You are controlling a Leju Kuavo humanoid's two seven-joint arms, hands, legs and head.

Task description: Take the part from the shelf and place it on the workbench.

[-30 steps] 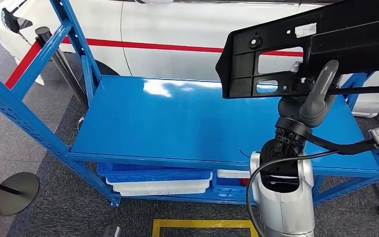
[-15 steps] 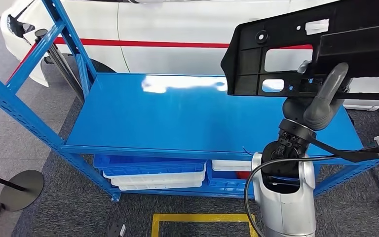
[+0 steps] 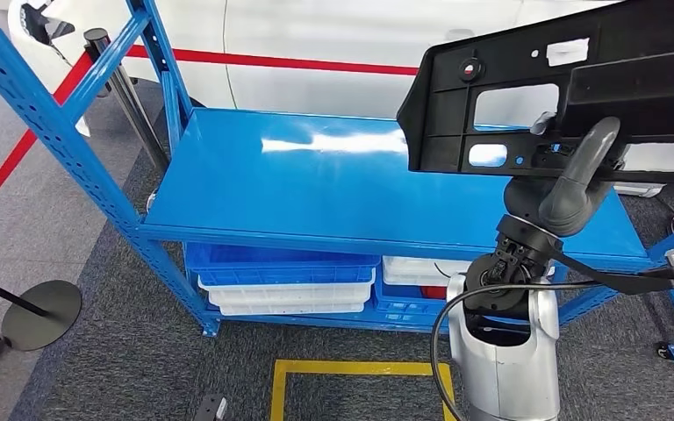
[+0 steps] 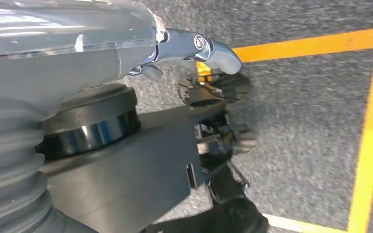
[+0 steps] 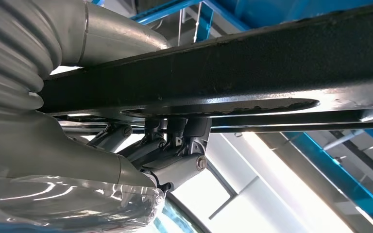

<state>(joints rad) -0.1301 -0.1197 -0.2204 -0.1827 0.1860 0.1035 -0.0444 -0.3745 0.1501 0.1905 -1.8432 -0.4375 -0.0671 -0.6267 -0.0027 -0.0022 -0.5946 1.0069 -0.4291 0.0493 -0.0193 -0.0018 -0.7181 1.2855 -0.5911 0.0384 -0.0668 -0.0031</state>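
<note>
Fingers of the right hand (image 3: 570,180) are gripping the black part (image 3: 562,96) from beneath, carrying it above the blue shelf (image 3: 316,184); it looks stiff, long and light, likely tippy. Left hand (image 4: 194,48) is hanging, fingers unclear.

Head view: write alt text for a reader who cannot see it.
The robot's right hand holds a large black plastic part up above a bare blue shelf top. Blue and white bins sit on the level below, a white car stands behind, and yellow floor tape lies in front.
</note>
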